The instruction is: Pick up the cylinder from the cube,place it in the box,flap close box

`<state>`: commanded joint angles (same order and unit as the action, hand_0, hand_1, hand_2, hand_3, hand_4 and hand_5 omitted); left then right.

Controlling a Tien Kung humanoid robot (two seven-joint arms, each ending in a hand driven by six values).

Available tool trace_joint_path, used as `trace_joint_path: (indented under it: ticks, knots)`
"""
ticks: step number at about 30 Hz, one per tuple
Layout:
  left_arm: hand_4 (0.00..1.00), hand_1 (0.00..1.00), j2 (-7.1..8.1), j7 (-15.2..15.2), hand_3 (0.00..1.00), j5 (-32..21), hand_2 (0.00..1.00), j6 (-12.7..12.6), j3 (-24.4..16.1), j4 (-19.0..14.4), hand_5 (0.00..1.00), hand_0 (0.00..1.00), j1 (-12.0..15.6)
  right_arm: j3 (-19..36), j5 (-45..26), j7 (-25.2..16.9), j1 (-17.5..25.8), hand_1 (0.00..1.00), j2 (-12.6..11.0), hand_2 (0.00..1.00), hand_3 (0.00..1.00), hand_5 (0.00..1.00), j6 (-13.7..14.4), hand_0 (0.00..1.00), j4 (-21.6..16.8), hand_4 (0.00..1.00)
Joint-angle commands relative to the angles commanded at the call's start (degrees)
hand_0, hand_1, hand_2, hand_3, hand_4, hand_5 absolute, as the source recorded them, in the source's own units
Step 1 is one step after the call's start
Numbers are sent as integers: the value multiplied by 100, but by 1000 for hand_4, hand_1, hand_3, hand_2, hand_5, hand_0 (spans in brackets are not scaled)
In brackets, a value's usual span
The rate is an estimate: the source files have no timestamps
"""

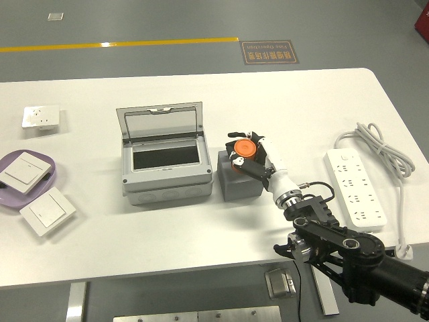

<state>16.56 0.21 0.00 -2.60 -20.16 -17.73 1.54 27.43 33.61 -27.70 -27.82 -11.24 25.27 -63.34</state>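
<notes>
An orange cylinder [244, 149] stands on top of a grey cube [239, 182] just right of the box. My right hand [251, 155] comes in from the lower right and its fingers are curled around the cylinder, which still rests on the cube. The grey box [165, 169] sits at the table's middle with its clear flap lid [161, 122] standing open at the back. Its inside looks dark and empty. My left arm is out of view.
A white power strip [355, 188] with its cable [385, 151] lies at the right. A purple plate [50, 181] with a white switch [25, 172] sits at the left, another switch [47, 212] in front of it, a wall socket [41, 117] behind.
</notes>
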Motion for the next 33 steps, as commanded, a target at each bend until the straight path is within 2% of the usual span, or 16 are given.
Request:
trace_joint_path:
  ticks: [5,6,11,12,17,18,26,30,33]
  knots:
    - [768,657,1,0,697,8,657,-1,-13,-1,230,626,-1,11,56,81,3,575,-3,492,529,2,33,656,-34,441]
    - [768,657,1,0,696,5,656,-2,-11,0,231,627,-1,14,71,95,3,491,-3,417,396,2,43,512,-44,2]
    - [768,657,1,1,696,3,656,-3,-9,1,231,627,3,29,111,106,-3,491,-4,417,396,2,103,512,-88,2]
    - [768,657,1,1,696,0,656,-3,-8,1,230,627,4,36,119,101,-5,438,-3,380,333,2,121,456,-99,2]
    - [768,657,5,0,696,-10,656,-7,-5,4,230,627,10,122,177,74,-22,438,-1,380,333,2,191,456,-214,2]
    - [769,657,6,-1,696,-14,656,-7,-4,4,232,627,11,139,191,76,-28,412,-1,366,295,2,201,455,-243,2]
    - [769,657,9,-3,696,-41,656,-9,12,8,233,627,23,195,413,182,-120,415,-10,367,292,2,327,469,-702,2]
    - [770,657,16,3,696,-99,656,-10,72,16,235,628,46,184,794,526,-279,406,2,357,279,2,448,464,-1139,2]
    - [770,657,25,7,696,-168,656,-13,141,27,235,628,65,128,1259,982,-510,406,59,357,279,2,488,464,-1489,2]
